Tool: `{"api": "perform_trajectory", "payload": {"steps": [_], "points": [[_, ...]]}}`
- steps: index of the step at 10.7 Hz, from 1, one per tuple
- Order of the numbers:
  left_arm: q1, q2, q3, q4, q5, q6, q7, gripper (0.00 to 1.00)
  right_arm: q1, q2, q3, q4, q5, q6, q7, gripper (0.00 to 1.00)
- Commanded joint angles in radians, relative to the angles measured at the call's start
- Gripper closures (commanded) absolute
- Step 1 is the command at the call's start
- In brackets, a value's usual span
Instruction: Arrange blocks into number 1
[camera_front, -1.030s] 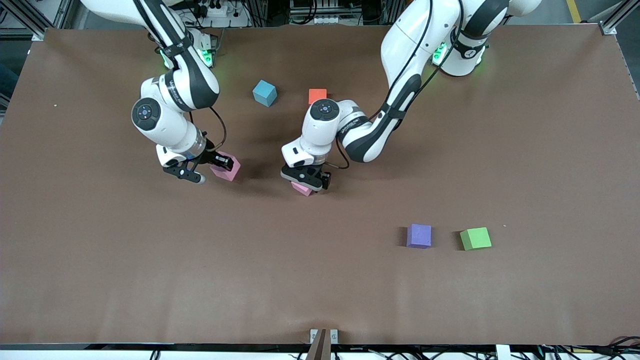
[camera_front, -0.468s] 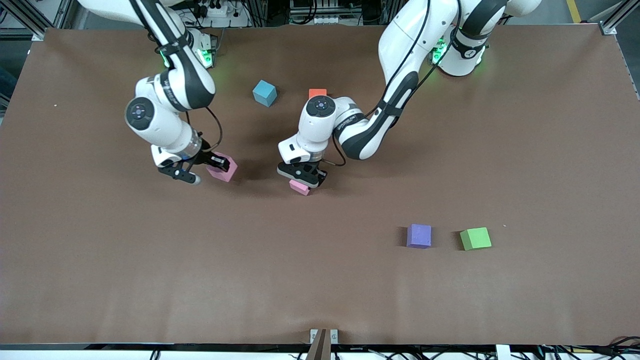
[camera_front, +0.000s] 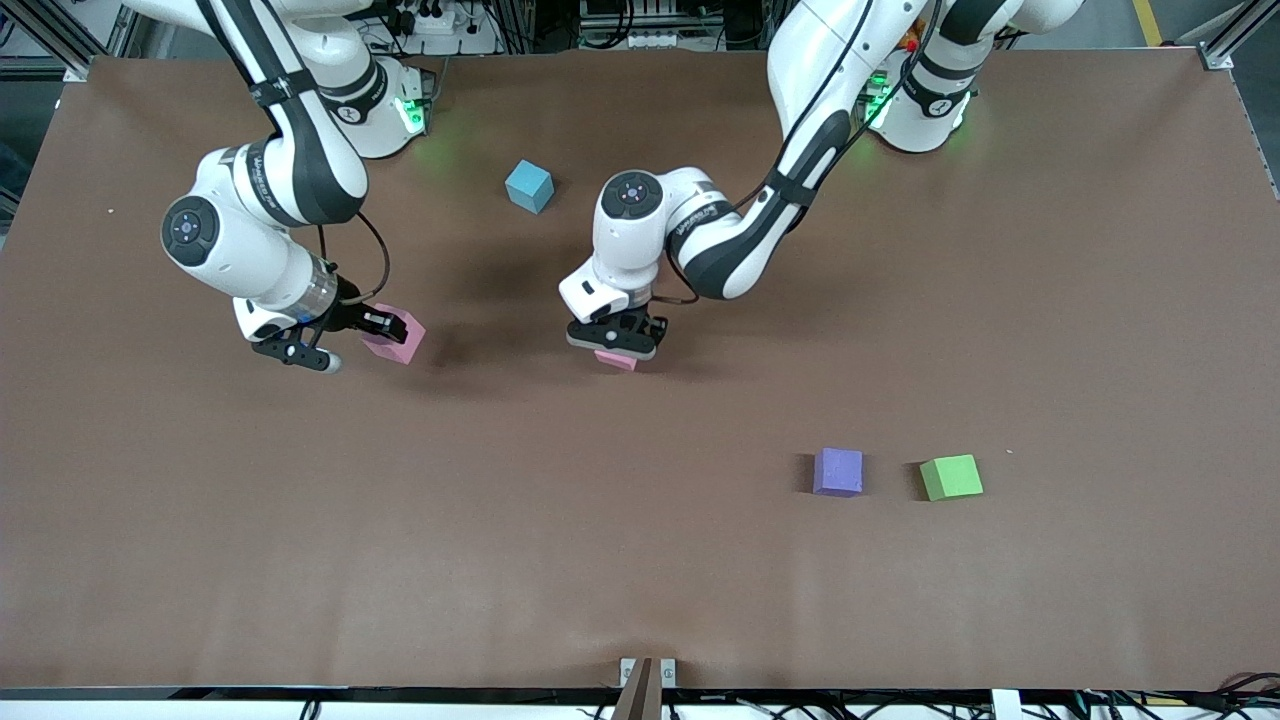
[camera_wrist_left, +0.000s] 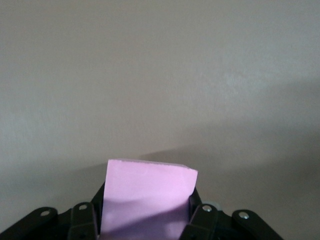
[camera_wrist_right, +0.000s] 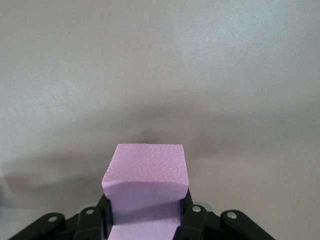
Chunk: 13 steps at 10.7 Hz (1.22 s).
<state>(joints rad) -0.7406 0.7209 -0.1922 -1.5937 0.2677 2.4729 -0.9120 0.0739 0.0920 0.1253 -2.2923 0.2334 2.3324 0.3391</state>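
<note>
Brown mat covers the whole table (camera_front: 640, 560), robot bases along one long edge, and nothing lined up into a "1" yet by the look of it.

Both arms have a pink cube each. Left claw (camera_front: 617, 345) is clamped on a pink cube (camera_front: 616, 360) around mid-table; the wrist cam shows the cube (camera_wrist_left: 145, 197) pinched between the fingers (camera_wrist_left: 201, 220), and there's a shadow under it, so I'd guess it's just off the mat. Right claw (camera_front: 385, 328) is clenched on the other pink cube (camera_front: 396, 338), over the right arm's end of the table, squashed a bit between the pads (camera_wrist_right: 192, 217) in that wrist view.

Loose ones: purple cube (camera_front: 838, 471) sits nearer the front camera toward the left arm's end, green cube (camera_front: 951, 477) just beside it. Blue cube (camera_front: 529, 186) is up near the bases. Can't see orange or red; the left arm may be covering them.

What matters next, I think: the two held pinks are well apart, side by side along the table. A "1" needs a straight column, so one cube has to come in line with the other. The left arm is nearer purple.
</note>
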Motion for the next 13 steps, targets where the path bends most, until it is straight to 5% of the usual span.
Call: {"api": "perform_trajectory", "payload": {"steps": [1, 13], "points": [[0.013, -0.093, -0.021, -0.127, -0.022, -0.003, -0.067, 1.00, -0.008, -0.017, 0.011, -0.006, -0.008, -0.014, -0.006, 0.53], [0.017, -0.094, -0.044, -0.195, -0.008, 0.087, -0.268, 1.00, 0.112, 0.005, 0.022, 0.013, 0.018, -0.004, 0.020, 0.53]]}}
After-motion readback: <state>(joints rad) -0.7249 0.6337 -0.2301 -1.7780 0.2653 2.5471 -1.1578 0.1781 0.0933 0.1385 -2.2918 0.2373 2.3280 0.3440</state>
